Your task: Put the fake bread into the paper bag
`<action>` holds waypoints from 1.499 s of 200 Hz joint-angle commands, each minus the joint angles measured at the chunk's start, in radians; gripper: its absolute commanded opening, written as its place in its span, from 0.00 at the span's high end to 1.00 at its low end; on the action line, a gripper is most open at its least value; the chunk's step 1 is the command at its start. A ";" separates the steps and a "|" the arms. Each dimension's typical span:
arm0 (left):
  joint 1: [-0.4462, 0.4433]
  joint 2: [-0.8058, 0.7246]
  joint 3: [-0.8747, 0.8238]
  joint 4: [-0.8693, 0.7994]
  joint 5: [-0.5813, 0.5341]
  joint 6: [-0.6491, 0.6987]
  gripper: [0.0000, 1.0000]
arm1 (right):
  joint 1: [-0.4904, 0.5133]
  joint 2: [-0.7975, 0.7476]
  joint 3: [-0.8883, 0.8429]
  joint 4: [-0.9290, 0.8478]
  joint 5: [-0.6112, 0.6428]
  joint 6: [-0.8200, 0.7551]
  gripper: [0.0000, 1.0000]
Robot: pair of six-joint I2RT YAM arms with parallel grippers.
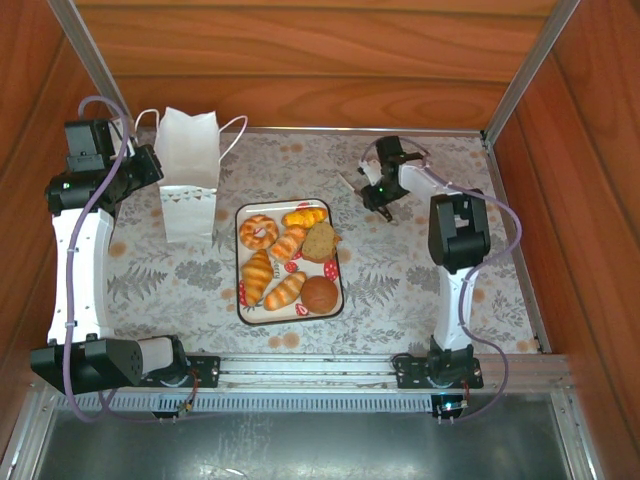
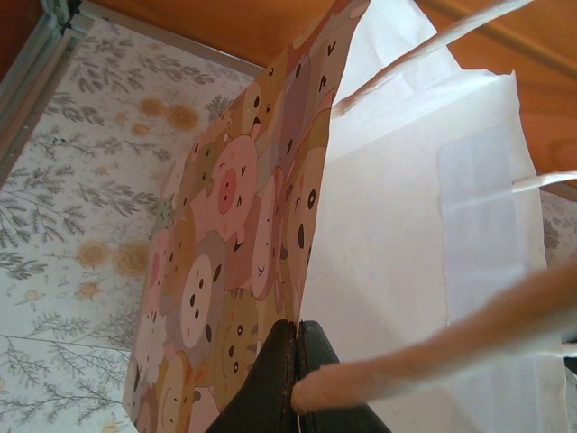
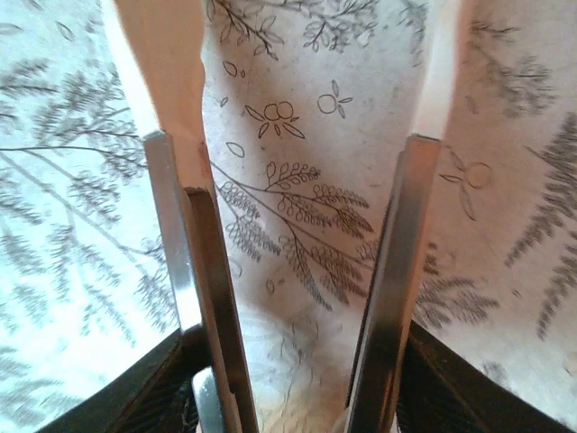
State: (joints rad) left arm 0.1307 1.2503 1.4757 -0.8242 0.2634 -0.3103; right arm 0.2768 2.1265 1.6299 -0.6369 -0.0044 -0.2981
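Status: the fake bread (image 1: 288,262) lies on the white tray (image 1: 240,300) at mid worktop (image 1: 420,290), the pieces packed close and several touching. None is in the paper bag (image 1: 188,180), which stands upright just left of the tray. The left tool (image 2: 297,361) is closed, its fingers pressed together on the fold where the bag's patterned side meets its white panel, so it appears to pinch the paper. The right tool (image 1: 383,205) hangs over bare cloth beyond the tray's far right corner, jaws apart with the tongs between them. Risks, as judged: the bag is light and held at one edge, so a pastry striking the rim could fold or tip it. The cord handles loop near the mouth and could snag a descending piece or a finger. The crowded pieces leave little room for a finger, so a grasp on one may shove its neighbours or shift the tray. A closure at the right tool's present position would take the tongs. Not verifiable: the bag's interior and how wide its mouth stands; whether paper truly sits between the left fingers, since the contact lies at the bottom edge of the wrist view behind a blurred cord; and the tips of the tongs, cut off at the top of the right tool's own view.
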 commanded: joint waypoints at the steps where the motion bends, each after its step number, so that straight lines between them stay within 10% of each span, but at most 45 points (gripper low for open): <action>1: -0.004 -0.015 -0.016 0.029 0.030 -0.024 1.00 | 0.009 -0.132 -0.049 0.097 -0.022 0.069 0.46; 156: -0.010 0.017 -0.045 0.067 0.112 0.038 1.00 | 0.008 -0.662 -0.230 -0.131 -0.327 0.231 0.46; 300: -0.018 0.047 -0.067 0.066 0.183 0.059 1.00 | 0.176 -0.636 -0.115 -0.553 -0.371 0.247 0.46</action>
State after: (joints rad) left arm 0.1188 1.2915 1.4227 -0.7773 0.4076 -0.2649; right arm 0.4305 1.4681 1.4796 -1.1057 -0.3851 -0.0677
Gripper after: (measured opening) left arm 0.052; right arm 0.545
